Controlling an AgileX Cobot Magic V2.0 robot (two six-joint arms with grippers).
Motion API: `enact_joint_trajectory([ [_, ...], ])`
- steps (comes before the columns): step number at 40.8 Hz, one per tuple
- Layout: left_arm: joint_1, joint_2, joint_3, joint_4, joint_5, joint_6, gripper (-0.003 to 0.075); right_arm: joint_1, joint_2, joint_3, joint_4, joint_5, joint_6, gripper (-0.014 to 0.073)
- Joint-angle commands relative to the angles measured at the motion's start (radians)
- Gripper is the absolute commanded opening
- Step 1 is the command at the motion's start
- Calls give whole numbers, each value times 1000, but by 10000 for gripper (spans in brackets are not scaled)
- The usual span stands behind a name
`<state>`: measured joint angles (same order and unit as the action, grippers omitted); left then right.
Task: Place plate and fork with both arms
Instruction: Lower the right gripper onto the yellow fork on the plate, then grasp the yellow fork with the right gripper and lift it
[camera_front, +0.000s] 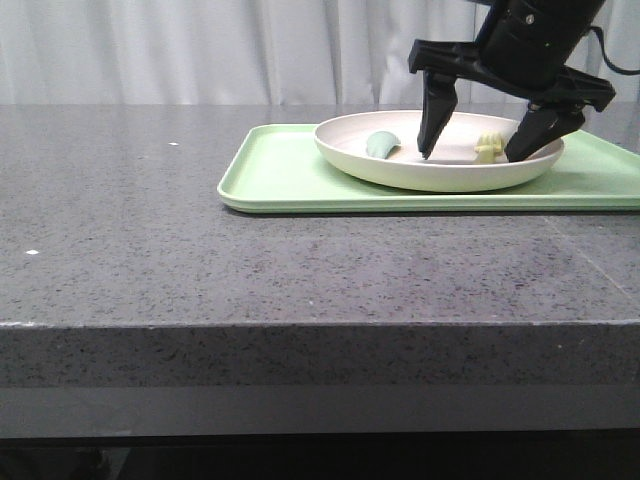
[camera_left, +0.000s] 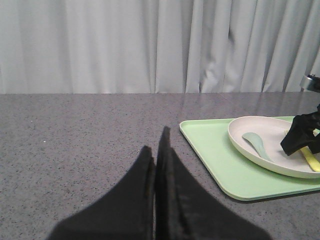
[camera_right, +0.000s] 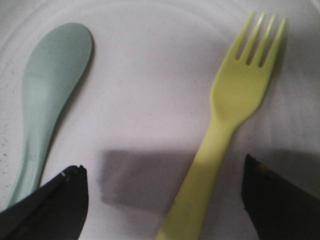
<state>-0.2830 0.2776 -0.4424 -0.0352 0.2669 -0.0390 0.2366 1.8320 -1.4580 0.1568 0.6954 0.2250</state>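
Your right hand hangs with its fingers spread wide inside the plate, which sits on the light-green tray on the surface; the fork lies flat between the fingertips, and a grey-green spoon lies apart from it. Your left hand is pressed together, holding nothing, well away over bare surface. You appear to be at the fork pick-up, so next lower and close squarely across the handle without catching the spoon.
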Motion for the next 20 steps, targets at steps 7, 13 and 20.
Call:
enact_joint_trajectory([
  [7, 2, 8, -27, -3, -77, 2, -18, -1, -39, -35, 10, -26, -2, 603],
  [13, 2, 8, -27, -3, -77, 2, -18, -1, -39, -35, 10, -10, -2, 374],
  [20, 2, 8, -27, -3, -77, 2, -18, -2, -39, -35, 10, -7, -2, 117],
])
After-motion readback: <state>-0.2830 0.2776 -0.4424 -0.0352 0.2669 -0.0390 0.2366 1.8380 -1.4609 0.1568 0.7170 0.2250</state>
